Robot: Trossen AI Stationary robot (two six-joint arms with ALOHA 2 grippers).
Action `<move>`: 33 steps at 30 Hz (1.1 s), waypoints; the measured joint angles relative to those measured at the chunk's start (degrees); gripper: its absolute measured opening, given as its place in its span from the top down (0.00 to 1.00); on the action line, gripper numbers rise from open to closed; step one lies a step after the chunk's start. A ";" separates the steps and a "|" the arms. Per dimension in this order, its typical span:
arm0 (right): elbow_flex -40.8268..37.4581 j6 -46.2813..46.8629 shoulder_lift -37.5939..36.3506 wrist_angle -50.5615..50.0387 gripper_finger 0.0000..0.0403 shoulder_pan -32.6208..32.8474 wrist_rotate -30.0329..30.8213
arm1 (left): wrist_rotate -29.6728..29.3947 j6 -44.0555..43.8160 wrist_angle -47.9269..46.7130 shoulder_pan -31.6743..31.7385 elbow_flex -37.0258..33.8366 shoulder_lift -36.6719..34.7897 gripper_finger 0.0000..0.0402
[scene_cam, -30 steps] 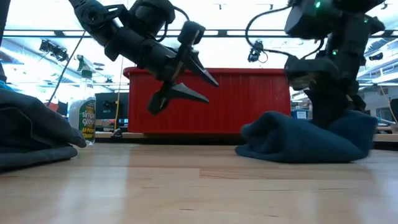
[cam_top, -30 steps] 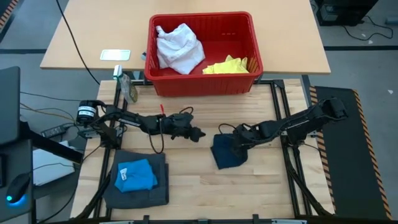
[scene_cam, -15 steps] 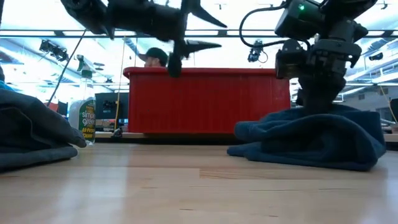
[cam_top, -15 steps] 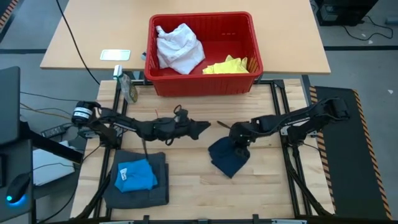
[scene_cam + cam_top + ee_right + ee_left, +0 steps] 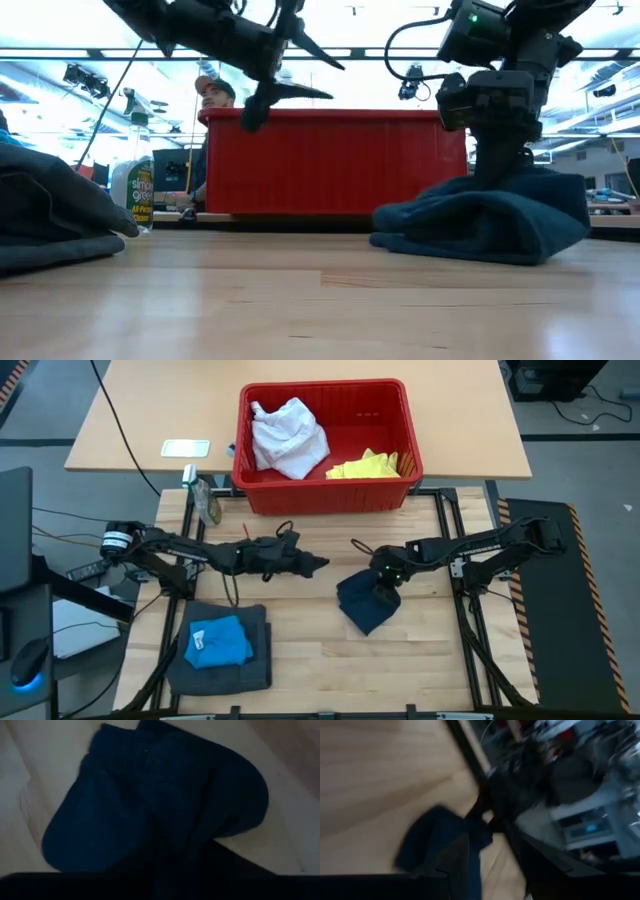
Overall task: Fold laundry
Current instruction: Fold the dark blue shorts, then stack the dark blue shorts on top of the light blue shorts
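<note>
— Pressing on the navy garment, the right gripper is just in front of the basket — grip unclear.
— Left gripper is hovering parted; flatten edges before folding.

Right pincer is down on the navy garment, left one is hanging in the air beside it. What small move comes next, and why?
Probably lift the right pincer straight up off the dark navy garment. The garment lies bunched on the wooden table, not flat, and the left pincer hangs open and empty above the table, free to come in for the next fold.
</note>
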 joint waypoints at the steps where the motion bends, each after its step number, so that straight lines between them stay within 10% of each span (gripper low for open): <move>1: 0.00 0.52 -0.02 -0.09 0.58 -0.29 0.34 | 0.23 -0.47 -2.79 -0.20 0.00 -0.89 0.57; 8: -1.94 10.85 0.50 0.69 0.21 -0.24 7.55 | -0.02 -0.64 -19.36 -5.39 0.02 -2.72 0.62; 13: -2.86 18.31 3.78 4.00 0.15 3.89 6.09 | 0.39 -1.29 -36.68 -8.06 -0.05 -3.51 0.63; 25: -2.68 20.29 13.64 17.23 0.20 9.48 3.95 | -6.97 -7.05 -57.82 -12.68 0.04 -16.78 0.63; 33: -2.83 18.45 15.71 22.39 0.57 8.60 2.83 | -7.11 -10.61 -61.11 -15.01 0.00 -18.65 0.63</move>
